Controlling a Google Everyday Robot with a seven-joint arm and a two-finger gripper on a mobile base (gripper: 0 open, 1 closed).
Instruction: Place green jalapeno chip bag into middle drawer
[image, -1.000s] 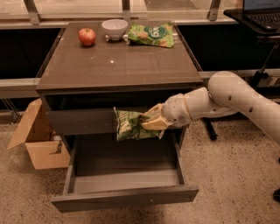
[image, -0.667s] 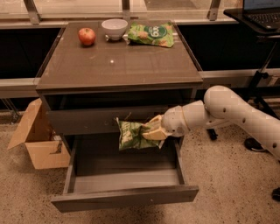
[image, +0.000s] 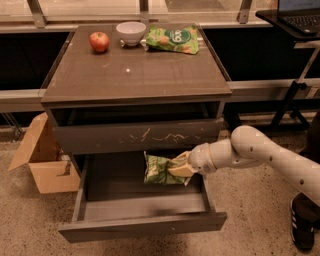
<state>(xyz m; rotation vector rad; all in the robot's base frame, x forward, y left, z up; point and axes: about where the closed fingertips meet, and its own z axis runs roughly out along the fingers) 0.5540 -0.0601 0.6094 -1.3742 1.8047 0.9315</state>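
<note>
The green jalapeno chip bag (image: 159, 169), dark green with pale speckles, hangs inside the open middle drawer (image: 142, 227), just above its grey floor near the back. My gripper (image: 178, 168) reaches in from the right on a white arm and is shut on the bag's right end. The drawer is pulled out wide toward the camera, with a plain front panel. Above it is the drawer front with pale scratch marks (image: 137, 136), partly open.
On the cabinet top (image: 130, 75) sit a red apple (image: 99, 41), a white bowl (image: 131, 32) and a brighter green chip bag (image: 172, 39). An open cardboard box (image: 42, 160) stands on the floor at left. A dark stand (image: 295, 95) is at right.
My gripper has moved down and right with the bag, from in front of the scratched drawer front into the open middle drawer.
</note>
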